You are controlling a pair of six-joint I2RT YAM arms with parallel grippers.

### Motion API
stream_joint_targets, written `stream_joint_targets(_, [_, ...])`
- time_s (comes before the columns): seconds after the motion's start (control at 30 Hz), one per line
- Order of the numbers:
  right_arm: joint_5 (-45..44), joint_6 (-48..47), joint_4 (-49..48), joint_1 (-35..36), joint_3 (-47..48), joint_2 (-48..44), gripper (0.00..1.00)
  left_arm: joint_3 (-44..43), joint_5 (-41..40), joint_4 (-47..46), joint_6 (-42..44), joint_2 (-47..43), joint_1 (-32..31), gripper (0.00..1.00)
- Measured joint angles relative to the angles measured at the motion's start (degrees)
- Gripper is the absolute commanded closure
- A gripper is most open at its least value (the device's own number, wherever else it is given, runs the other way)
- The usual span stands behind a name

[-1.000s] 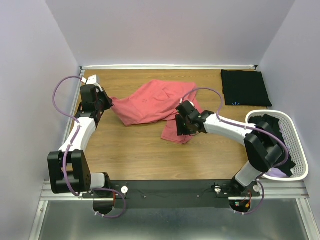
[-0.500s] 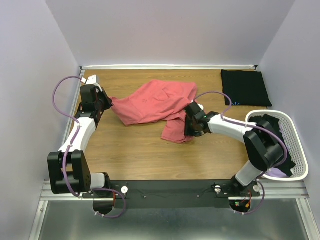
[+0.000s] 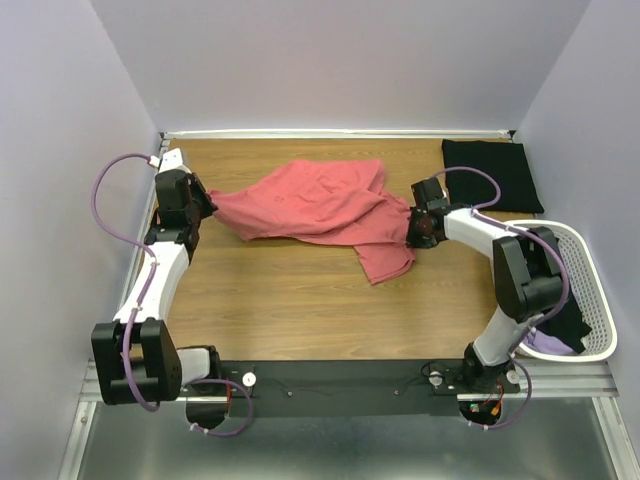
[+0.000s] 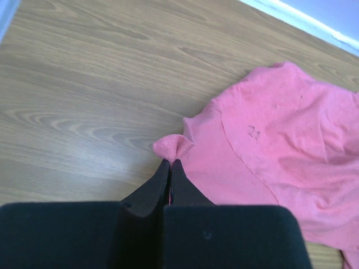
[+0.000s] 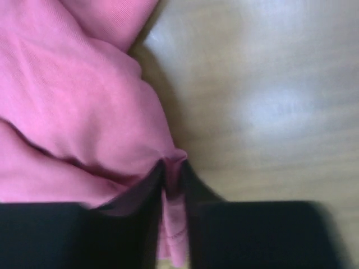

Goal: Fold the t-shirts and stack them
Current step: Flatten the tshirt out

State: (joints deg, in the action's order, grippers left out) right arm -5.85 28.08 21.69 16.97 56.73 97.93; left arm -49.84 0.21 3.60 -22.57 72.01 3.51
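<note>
Two claws held one pink t-shirt (image 3: 310, 200) between them on the wooden table (image 3: 270, 290).

Left claw (image 4: 170, 166): fingers pressed together on a small peak of pink cloth at the shirt's left end. In the top view, the left claw (image 3: 207, 206) sat near the table's left edge.

Right claw (image 5: 173, 168): fingers pinched on a thin fold of the same shirt, with pink cloth showing between them. In the top view, the right claw (image 3: 412, 228) was at the shirt's right end.

Shirt position: middle of the table, toward the far side. Its long axis ran left to right, from one claw to the other. The left end narrowed to a point at the left claw. One loose flap hung off the right part and pointed toward the near edge. The surface was wrinkled, not flat.

Black t-shirt (image 3: 490, 175): folded into a square and lying flat in the far right corner, apart from the pink one.

White basket (image 3: 604, 300): at the right edge, holding dark clothes and a lilac cloth (image 3: 543, 344).
</note>
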Motion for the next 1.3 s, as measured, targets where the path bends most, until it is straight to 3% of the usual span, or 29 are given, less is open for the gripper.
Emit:
stream_joint_targets(0.37, [-9.4,-5.29,1.18,-1.09,10.32,6.32,0.96,7.69,-15.93,2.16,-2.6,-16.72,0.42,1.0])
stream_joint_targets(0.47, [-14.08,-7.65,1.77,-1.57,14.23,7.3,0.84,7.74,-18.6,2.01,-3.23,-17.42,0.5,1.0])
stream_joint_targets(0.5, [-15.72,-8.72,1.92,-1.68,15.91,7.85,0.69,7.74,-18.95,2.1,-3.34,-17.03,0.5,1.0])
stream_joint_targets(0.6, [-18.32,-12.48,2.19,-1.73,19.47,8.41,0.41,7.74,-19.12,2.36,-3.45,-15.41,0.5,1.0])
stream_joint_targets(0.67, [-17.92,-13.9,2.73,-1.68,20.39,8.13,0.36,7.74,-19.1,2.49,-3.45,-15.13,0.5,1.0])
stream_joint_targets(0.83, [-14.45,-15.1,5.9,1.14,16.44,3.15,0.34,7.74,-19.08,2.38,-3.43,-15.04,0.5,1.0])
stream_joint_targets(1.03, [-5.29,-15.74,8.68,14.32,5.95,-7.34,0.35,7.74,-18.86,2.23,-3.41,-13.86,0.52,1.0])
stream_joint_targets(1.3, [2.12,-15.74,11.96,23.12,1.73,-6.67,0.36,7.74,-18.73,2.16,-3.39,-13.49,0.5,1.0])
